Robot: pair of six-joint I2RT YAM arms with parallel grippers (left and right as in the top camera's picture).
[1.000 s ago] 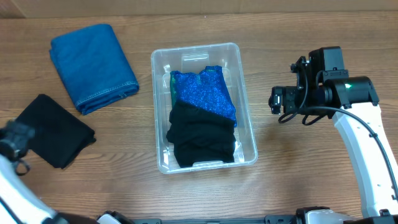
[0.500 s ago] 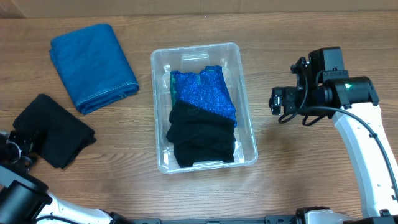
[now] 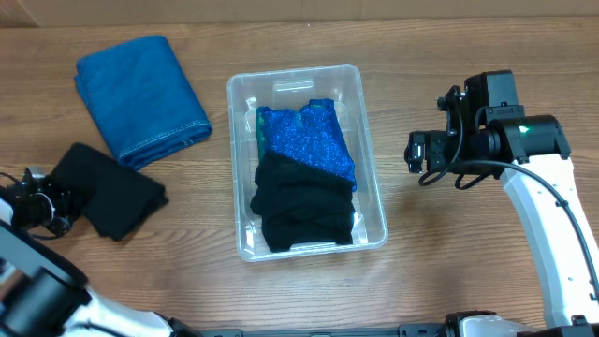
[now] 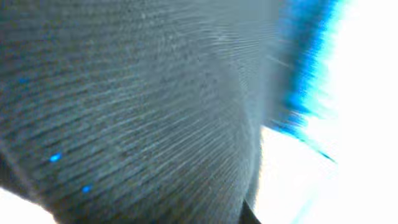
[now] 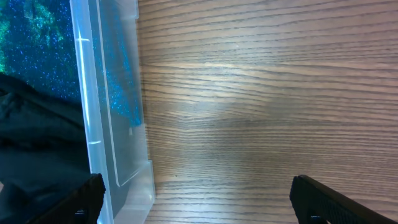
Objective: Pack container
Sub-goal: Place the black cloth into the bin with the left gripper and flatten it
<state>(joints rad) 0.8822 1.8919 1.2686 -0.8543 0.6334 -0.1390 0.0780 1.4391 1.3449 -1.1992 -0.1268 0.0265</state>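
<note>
Overhead:
- Clear rectangular plastic container (image 3: 296,72) sits mid-table on the wood-grain tabletop (image 3: 449,271).
- Inside it, a sparkly blue fabric (image 3: 309,139) lies toward the far end. A folded black garment (image 3: 304,208) overlaps its near edge.
- A folded blue denim-like cloth (image 3: 140,98) lies well to the container's left.
- Nearer the front is a folded black cloth (image 3: 114,190), with the left gripper (image 3: 45,199) at its left edge.
- Right gripper (image 3: 418,152) hovers just right of the container, apart from it.

Right wrist view adds:
- Fingers spread wide with nothing between them, only bare wood below.
- The container's side wall is at the left.

Left wrist view adds:
- Only blurred dark ribbed fabric, up against the lens. The fingers grip the black cloth.
</note>
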